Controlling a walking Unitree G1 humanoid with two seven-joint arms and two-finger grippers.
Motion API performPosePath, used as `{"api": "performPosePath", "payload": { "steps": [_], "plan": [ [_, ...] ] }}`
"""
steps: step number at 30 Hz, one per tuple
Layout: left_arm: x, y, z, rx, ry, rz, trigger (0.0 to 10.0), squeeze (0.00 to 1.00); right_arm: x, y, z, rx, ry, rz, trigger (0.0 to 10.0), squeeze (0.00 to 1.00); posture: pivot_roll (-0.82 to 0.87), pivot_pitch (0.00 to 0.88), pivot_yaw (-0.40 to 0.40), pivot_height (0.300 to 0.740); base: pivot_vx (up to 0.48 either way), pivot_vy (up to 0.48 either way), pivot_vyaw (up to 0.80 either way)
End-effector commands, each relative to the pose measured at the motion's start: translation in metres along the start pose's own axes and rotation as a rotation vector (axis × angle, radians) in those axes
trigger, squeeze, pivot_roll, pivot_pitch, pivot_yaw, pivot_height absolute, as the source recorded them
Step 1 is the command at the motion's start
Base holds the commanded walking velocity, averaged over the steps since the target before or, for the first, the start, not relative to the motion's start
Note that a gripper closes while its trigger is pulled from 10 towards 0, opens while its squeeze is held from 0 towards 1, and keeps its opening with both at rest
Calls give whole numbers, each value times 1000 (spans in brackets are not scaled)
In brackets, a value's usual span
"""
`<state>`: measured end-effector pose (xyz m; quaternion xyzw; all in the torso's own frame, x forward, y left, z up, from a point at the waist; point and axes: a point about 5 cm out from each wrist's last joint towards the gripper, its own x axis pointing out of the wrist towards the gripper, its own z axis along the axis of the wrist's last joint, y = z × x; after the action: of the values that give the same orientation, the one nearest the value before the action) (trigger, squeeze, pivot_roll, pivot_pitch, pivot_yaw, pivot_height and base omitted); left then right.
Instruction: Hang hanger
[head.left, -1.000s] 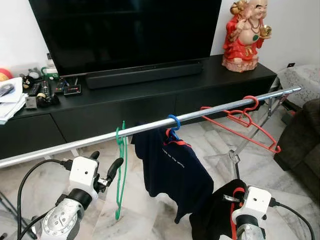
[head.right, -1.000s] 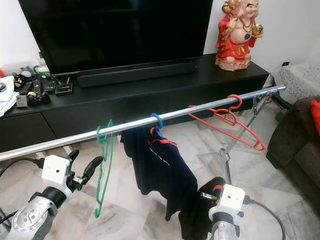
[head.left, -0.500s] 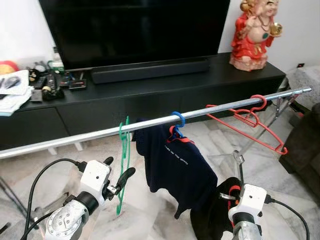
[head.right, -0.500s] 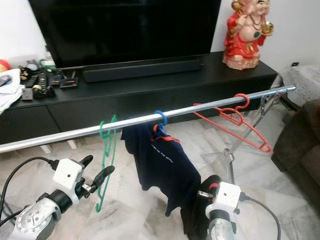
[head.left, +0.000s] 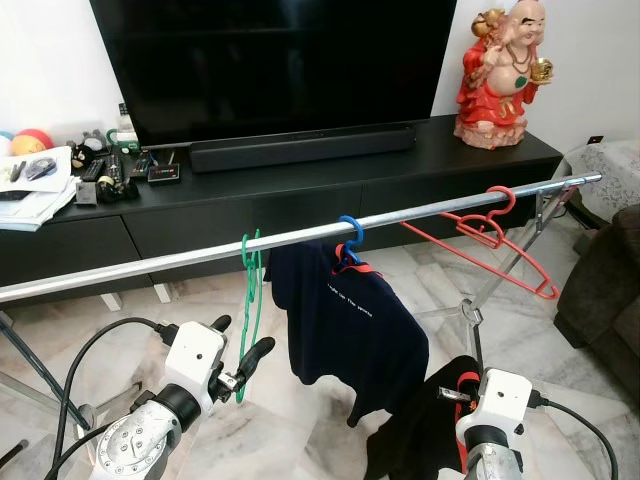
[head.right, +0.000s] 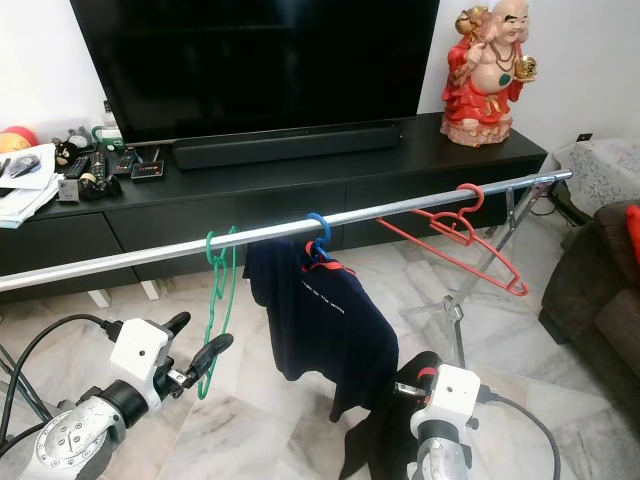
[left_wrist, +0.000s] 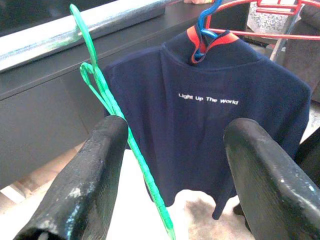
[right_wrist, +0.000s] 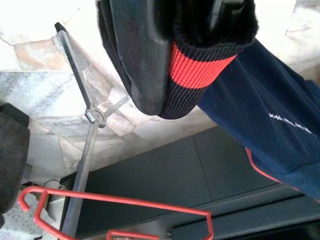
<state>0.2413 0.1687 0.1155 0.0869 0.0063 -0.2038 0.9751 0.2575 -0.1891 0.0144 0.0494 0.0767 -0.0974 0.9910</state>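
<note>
Just ahead of the left tool (head.left: 240, 352), whose fingers stand wide apart holding nothing, the green hanger (head.left: 247, 310) hangs by its hook on the steel rail (head.left: 420, 211), its long axis vertical. Low on the right, the right tool (right_wrist: 165, 45) grips a dark red-striped garment (head.left: 420, 440), well apart from it, so the left arm is nearer.

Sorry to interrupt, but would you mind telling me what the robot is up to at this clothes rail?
The robot faces a long silver metal rail carrying a green plastic hanger, a navy shirt on a blue hanger and red hangers. Its left gripper, fingers open, sits at the green hanger's lower end without gripping it. Its right gripper is shut on a black garment with a red striped cuff, held low near the floor.
</note>
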Motion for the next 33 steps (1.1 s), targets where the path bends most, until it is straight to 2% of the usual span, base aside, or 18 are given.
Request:
{"api": "performPosePath", "payload": {
  "steps": [1, 17, 33],
  "plan": [
    [-1, -1, 2, 11, 3, -3, 10000, 0, 0, 0, -1, 8, 8, 5, 10000, 0, 42, 85, 16, 740, 0, 0, -800],
    [-3, -1, 2, 12, -2, 11, 10000, 0, 0, 3, -2, -3, 8, 23, 10000, 0, 48, 84, 8, 740, 0, 0, -50],
    [-2, -3, 3, 5, -13, 11, 10000, 0, 0, 5, -2, -6, 11, 36, 10000, 0, 45, 82, 7, 740, 323, 0, 0]
  ]
}}
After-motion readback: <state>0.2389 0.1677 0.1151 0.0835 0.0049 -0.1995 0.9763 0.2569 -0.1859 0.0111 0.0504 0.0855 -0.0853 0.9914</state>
